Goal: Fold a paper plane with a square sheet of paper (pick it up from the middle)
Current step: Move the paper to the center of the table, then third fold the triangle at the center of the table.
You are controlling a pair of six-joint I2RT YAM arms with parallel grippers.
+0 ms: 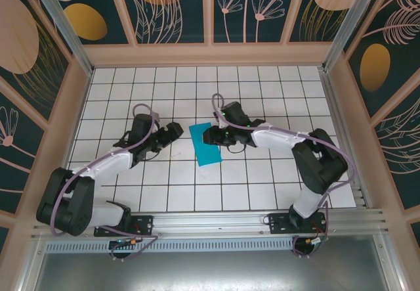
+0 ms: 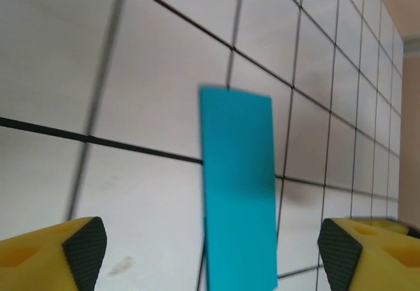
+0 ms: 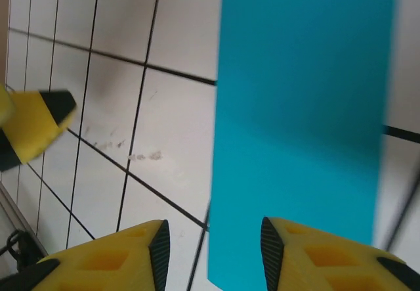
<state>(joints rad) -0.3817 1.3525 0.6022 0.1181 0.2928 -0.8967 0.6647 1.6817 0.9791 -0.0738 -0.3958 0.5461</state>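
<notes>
Top external: fixed high, above and behind the left arm base (image 1: 121,224) and right arm base (image 1: 295,222), tilted down and forward. Far view; takes in the whole gridded surface (image 1: 164,186) and the enclosure walls (image 1: 210,53).

Left wrist: low and near, looking obliquely across the tiles, left jaws at the bottom corners.

Right wrist: nearer still, angled down, right jaws along the bottom edge.

Shared by all three: the sheet of paper (image 1: 209,144) (image 2: 239,192) (image 3: 302,120) and the tiles around it.
</notes>
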